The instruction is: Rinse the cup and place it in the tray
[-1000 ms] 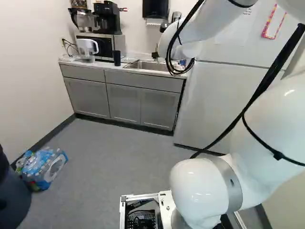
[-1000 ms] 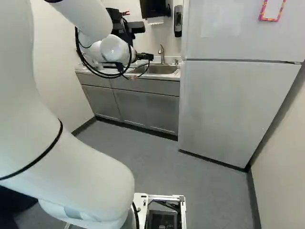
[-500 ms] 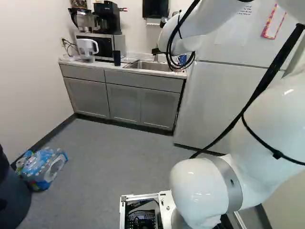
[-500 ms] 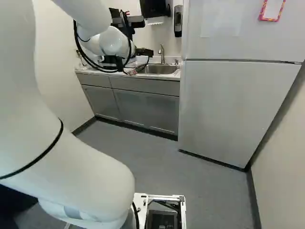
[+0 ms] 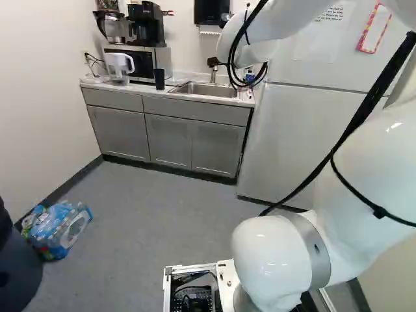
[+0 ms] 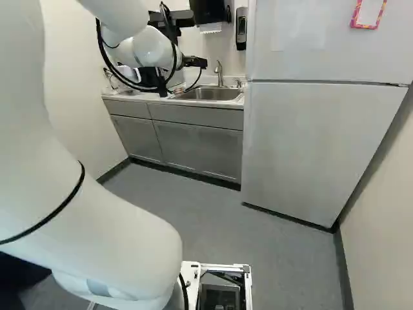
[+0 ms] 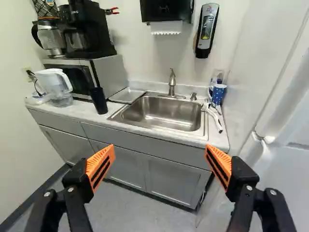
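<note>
While the base (image 5: 227, 281) has remained stationary, the white jointed arm (image 6: 150, 49) has altered its pose over the last second. In both base views its wrist end now appears higher against the counter (image 7: 79, 110), and more of the stainless-steel sink (image 7: 159, 114) is exposed.

The black two-finger gripper (image 7: 160, 147) was found with its jaws wide apart and nothing between them; the orange ridged pads (image 7: 100, 166) face each other across an empty gap. No grip has been made.

Two candidates for the task's cup were noted. The blue cup with white dots (image 7: 218, 94) stands upright on the counter beyond the sink, on the refrigerator side, near a white-handled item (image 7: 212, 117). The tall black tumbler (image 7: 100, 101) stands upright on the opposite side, near the microwave. The task wording does not settle which is meant. Beside the tumbler lies a flat grey piece (image 7: 127, 95), possibly the tray, though its form is hard to make out at this angle.

In this inspector's judgement, the raised pose serves the approach, and the work is at an early stage: pick-up, rinsing under the curved metal faucet (image 7: 172, 83) and placing all remain. The next move calls for alignment with the chosen cup, taking care not to knock neighbouring items.
</note>
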### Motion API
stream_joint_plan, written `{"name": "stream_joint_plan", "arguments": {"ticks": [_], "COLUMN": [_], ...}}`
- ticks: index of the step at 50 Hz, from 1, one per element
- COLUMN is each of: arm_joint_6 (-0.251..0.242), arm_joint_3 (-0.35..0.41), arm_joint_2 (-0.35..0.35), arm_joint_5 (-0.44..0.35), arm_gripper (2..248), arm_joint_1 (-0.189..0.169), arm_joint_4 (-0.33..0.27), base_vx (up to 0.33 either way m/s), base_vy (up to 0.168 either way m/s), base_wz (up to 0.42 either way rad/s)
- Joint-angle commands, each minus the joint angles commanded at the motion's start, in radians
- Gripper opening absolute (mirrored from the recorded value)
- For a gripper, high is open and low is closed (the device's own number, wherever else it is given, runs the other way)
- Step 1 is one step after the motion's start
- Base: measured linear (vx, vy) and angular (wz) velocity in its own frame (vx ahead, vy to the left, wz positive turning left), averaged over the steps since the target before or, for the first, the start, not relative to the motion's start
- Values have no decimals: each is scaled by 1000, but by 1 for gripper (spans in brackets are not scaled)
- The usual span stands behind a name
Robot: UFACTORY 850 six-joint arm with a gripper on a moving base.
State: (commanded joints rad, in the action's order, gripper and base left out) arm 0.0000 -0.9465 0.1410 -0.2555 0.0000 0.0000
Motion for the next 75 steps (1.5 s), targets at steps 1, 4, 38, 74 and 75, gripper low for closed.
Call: {"name": "stream_joint_plan", "arguments": {"ticks": [1, 4, 38, 74, 75], "arm_joint_6": [0, 0, 0, 0, 0], "arm_joint_3": [0, 0, 0, 0, 0], "arm_joint_2": [0, 0, 0, 0, 0], "arm_joint_5": [0, 0, 0, 0, 0], "arm_gripper": [247, 247, 247, 247, 247], "arm_joint_1": [0, 0, 0, 0, 0], "arm_joint_4": [0, 0, 0, 0, 0], "base_vx": [0, 0, 37, 119, 113], "base_vy": [0, 0, 1, 0, 3], "base_wz": [0, 0, -5, -16, -14]}}
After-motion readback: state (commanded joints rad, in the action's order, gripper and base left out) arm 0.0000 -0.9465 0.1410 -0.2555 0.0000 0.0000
